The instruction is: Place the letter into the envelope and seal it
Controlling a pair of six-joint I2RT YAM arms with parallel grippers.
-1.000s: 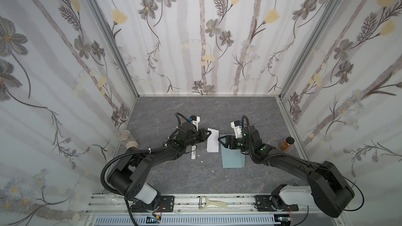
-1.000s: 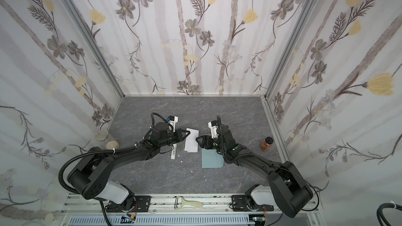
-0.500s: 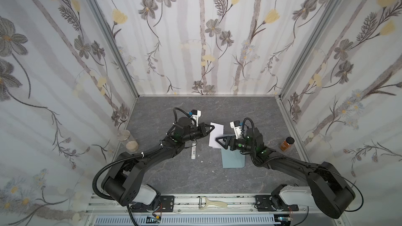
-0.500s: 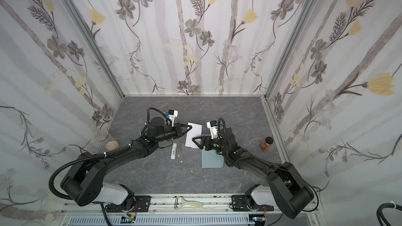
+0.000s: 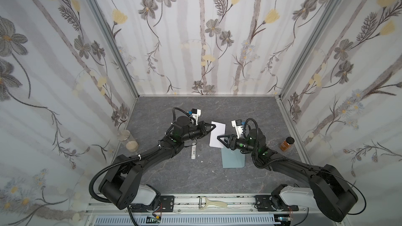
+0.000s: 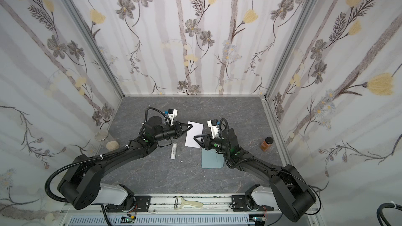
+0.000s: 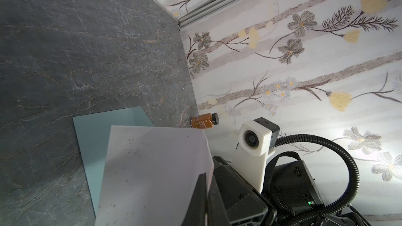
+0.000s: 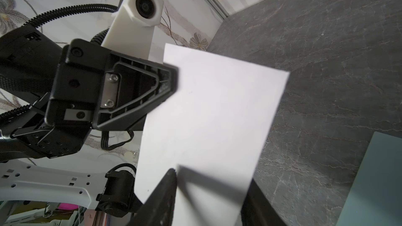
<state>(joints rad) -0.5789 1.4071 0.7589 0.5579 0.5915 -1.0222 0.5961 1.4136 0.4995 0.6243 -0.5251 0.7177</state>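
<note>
letter [image 5: 218, 130] is hanging light and floppy just beyond the envelope [image 5: 232, 159], best pinched at edges; left claw [image 5: 213, 128] is clamping one edge, right claw [image 5: 218, 137] is straddling another, jaws apart.

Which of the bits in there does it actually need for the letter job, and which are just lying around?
Needed: the letter, the envelope, probably the glue stick for sealing.
Lying about: amber bottle, clear jar, peeler.
</note>
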